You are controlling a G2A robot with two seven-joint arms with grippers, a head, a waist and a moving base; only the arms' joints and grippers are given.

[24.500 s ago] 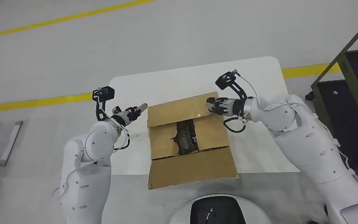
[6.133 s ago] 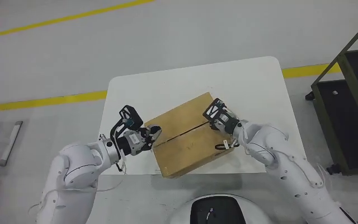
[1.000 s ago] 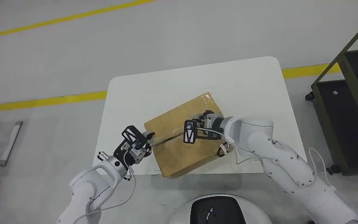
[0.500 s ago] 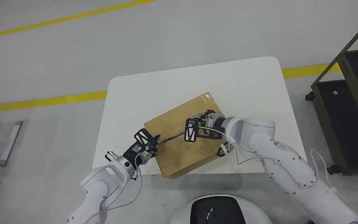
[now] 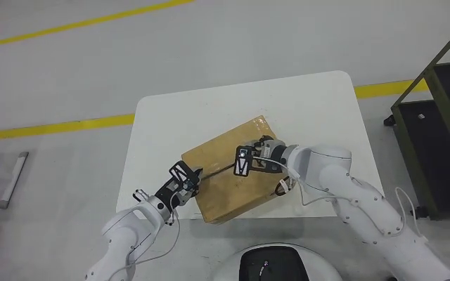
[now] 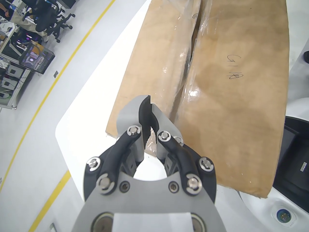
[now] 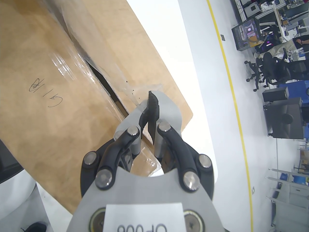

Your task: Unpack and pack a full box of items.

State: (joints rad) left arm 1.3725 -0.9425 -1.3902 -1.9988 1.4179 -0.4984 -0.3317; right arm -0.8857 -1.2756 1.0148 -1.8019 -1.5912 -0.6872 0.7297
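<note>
Cardboard box (image 5: 232, 190) on white table (image 5: 316, 105), flaps down, clear tape (image 6: 179, 56) along the seam. Narrow dark gap, contents hidden. Right gripper (image 7: 150, 107) at seam's far-right end, clamped on lifted tape. Left gripper (image 6: 147, 108) at near-left end, closed, possibly pinching tape too.

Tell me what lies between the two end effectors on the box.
The centre seam of the box, slightly gaped and covered with clear tape, runs from the left end effector to the right end effector; the left wrist view shows it.
</note>
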